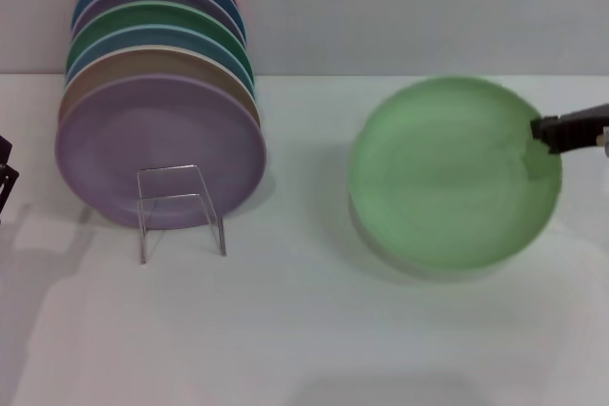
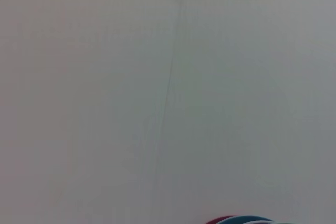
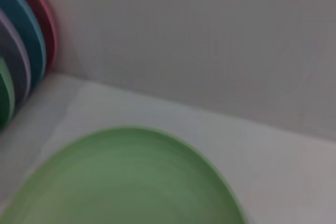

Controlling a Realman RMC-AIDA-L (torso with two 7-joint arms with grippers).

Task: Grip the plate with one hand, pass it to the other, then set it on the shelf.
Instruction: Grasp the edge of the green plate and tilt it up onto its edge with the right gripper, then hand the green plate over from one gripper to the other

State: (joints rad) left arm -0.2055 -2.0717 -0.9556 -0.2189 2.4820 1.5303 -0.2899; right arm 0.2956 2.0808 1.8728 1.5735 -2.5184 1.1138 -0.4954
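The light green plate (image 1: 447,173) is on the right of the white table, its edge raised a little with a shadow under it. My right gripper (image 1: 550,134) comes in from the right edge and is shut on the plate's right rim. The plate also fills the lower part of the right wrist view (image 3: 126,182). The shelf (image 1: 177,204), a metal wire rack, stands at the left and bears a row of upright coloured plates (image 1: 152,54). My left gripper (image 1: 5,176) shows only as a dark sliver at the far left edge.
A lilac plate (image 1: 157,145) is the front one in the rack, with tan, blue, dark green and red ones behind it. The wall stands close behind the table. The rack plates' rims show in the right wrist view (image 3: 26,51) and the left wrist view (image 2: 241,220).
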